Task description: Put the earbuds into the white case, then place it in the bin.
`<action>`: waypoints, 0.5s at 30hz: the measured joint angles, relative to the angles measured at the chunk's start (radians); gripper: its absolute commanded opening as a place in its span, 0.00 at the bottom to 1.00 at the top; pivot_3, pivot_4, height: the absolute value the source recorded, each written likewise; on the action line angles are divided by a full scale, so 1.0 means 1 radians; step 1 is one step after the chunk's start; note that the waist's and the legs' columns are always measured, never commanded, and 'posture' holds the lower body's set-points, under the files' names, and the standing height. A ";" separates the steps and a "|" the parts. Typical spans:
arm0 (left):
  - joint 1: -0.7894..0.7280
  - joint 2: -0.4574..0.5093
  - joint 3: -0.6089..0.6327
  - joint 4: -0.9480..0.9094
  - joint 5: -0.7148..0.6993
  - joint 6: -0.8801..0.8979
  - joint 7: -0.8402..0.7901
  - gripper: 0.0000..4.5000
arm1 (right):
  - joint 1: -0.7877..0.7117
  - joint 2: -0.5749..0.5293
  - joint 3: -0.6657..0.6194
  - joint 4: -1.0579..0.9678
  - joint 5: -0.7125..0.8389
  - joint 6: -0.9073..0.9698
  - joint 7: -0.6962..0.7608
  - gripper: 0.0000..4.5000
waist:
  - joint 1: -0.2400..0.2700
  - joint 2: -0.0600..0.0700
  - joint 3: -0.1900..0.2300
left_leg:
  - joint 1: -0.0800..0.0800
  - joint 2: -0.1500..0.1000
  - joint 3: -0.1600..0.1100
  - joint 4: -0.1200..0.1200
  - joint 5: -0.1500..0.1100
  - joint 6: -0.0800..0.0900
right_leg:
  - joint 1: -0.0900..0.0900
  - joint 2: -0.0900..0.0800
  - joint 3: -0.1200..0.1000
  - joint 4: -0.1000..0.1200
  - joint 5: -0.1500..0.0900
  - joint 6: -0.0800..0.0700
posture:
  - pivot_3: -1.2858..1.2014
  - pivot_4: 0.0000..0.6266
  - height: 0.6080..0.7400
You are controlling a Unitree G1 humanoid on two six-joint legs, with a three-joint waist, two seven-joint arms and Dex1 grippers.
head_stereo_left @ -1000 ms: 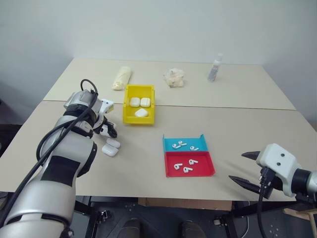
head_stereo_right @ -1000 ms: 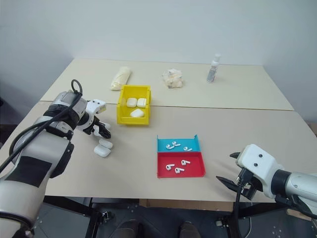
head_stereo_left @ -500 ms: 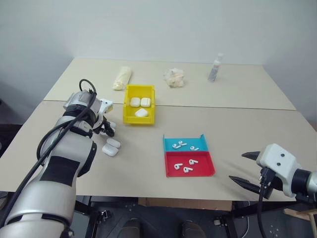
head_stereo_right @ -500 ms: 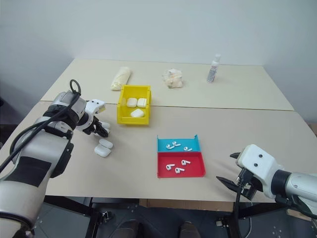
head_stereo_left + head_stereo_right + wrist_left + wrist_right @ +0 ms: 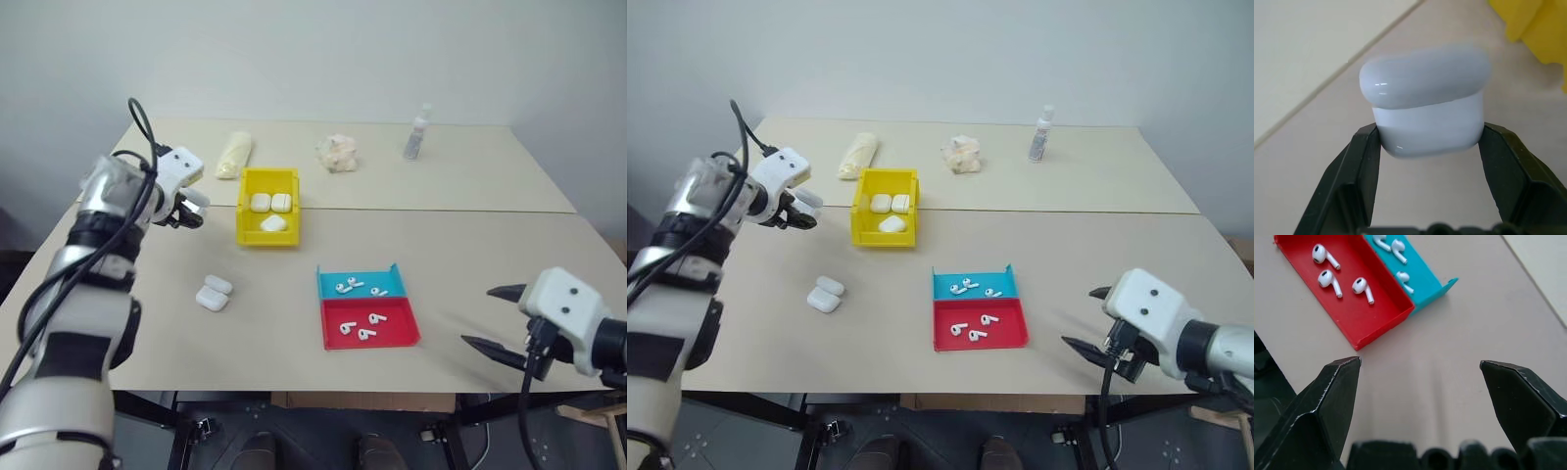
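Two beige tables (image 5: pixel 323 245) under a plain white wall. My left gripper (image 5: pixel 1427 147) pinches a white case (image 5: pixel 1427 105) by its base, lid open, left of the yellow bin (image 5: pixel 267 208). I'd keep it level for filling. Right gripper (image 5: pixel 1420 396) gapes empty near the earbuds (image 5: pixel 1342 276). No writing legible.

A beige table (image 5: pixel 470 284) carries a shallow blue tray (image 5: pixel 359 284) touching a shallow red tray (image 5: pixel 370 324), ahead and left of the right pincer (image 5: pixel 498 318). Beyond the left pincer (image 5: pixel 193 208) lie a pale roll (image 5: pixel 232 155), crumpled paper (image 5: pixel 336 153) and a small bottle (image 5: pixel 416 134).
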 measured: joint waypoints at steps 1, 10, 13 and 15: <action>0.054 0.007 0.040 -0.074 -0.035 -0.007 -0.012 0.61 | -0.015 -0.023 -0.004 0.001 0.015 0.011 0.015 1.00 | 0.000 0.000 0.000 | 0.000 0.000 0.000 0.000 0.000 0.000 | 0.000 0.000 0.000 0.000 0.000 0.000 | 0.52 0.24 1.00; 0.512 -0.271 0.400 -0.571 -0.498 -0.416 -0.087 0.61 | -0.410 -0.331 0.249 0.085 0.174 0.034 0.163 1.00 | 0.014 0.001 -0.001 | 0.003 0.000 0.002 0.003 0.000 0.000 | 0.003 -0.002 0.001 -0.004 0.000 -0.001 | 0.52 0.24 1.00; 0.577 -0.362 0.390 -0.581 -0.540 -0.553 -0.107 0.61 | -0.572 -0.369 0.435 0.116 0.166 0.014 0.221 1.00 | 0.013 0.001 -0.001 | 0.002 0.000 0.002 0.002 0.000 0.000 | 0.002 -0.001 0.001 -0.008 0.001 -0.001 | 0.52 0.24 1.00; 0.611 -0.403 0.394 -0.582 -0.549 -0.632 -0.103 0.61 | -0.727 -0.347 0.590 0.130 0.130 0.004 0.269 1.00 | 0.007 0.002 -0.001 | 0.003 -0.001 0.002 0.002 0.000 0.001 | 0.002 -0.001 0.002 -0.009 0.001 -0.001 | 0.52 0.24 1.00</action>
